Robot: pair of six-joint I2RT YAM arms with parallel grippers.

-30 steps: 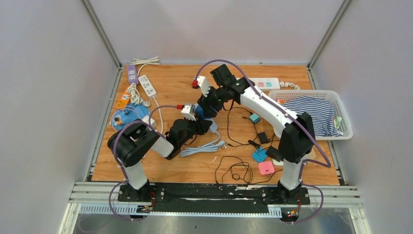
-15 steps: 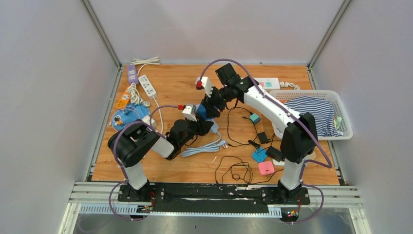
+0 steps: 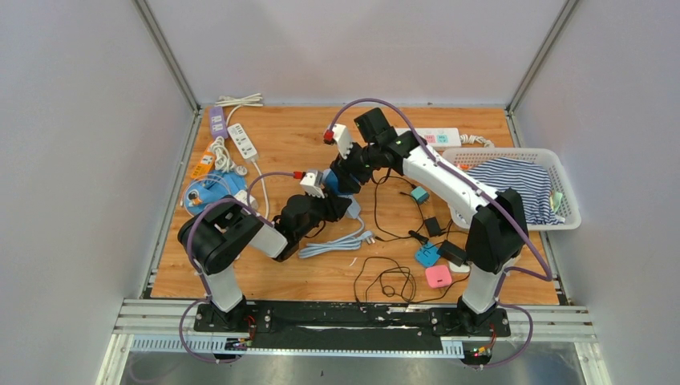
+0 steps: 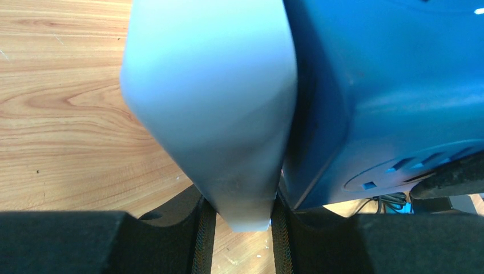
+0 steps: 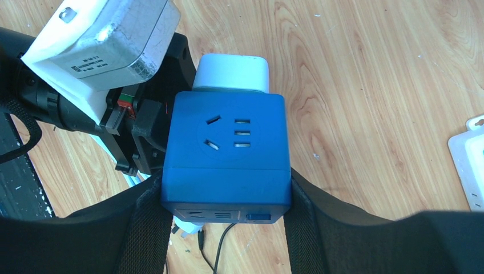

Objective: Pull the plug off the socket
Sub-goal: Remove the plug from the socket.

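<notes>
A blue cube socket [image 5: 225, 148] is clamped between the pads of my right gripper [image 5: 225, 220], which is shut on its two sides. A pale, whitish plug [image 5: 231, 73] sits flush against the cube's far face with no gap showing. In the left wrist view the same plug [image 4: 211, 97] fills the frame beside the blue socket [image 4: 388, 97], and my left gripper [image 4: 242, 234] is shut on the plug's narrow end. From above, both grippers meet at the table's middle around the socket [image 3: 333, 180]. The plug's pins are hidden.
Power strips [image 3: 243, 140] lie at the back left and another white strip [image 3: 437, 138] at the back. A basket [image 3: 561, 172] with striped cloth stands on the right. Small cubes [image 3: 427, 255], a pink one [image 3: 439, 276], black cables [image 3: 385, 277] and a pale cord [image 3: 337, 241] lie nearby.
My right wrist has shifted slightly back and to the right with the socket. The left arm has barely moved; both grips are unchanged.
</notes>
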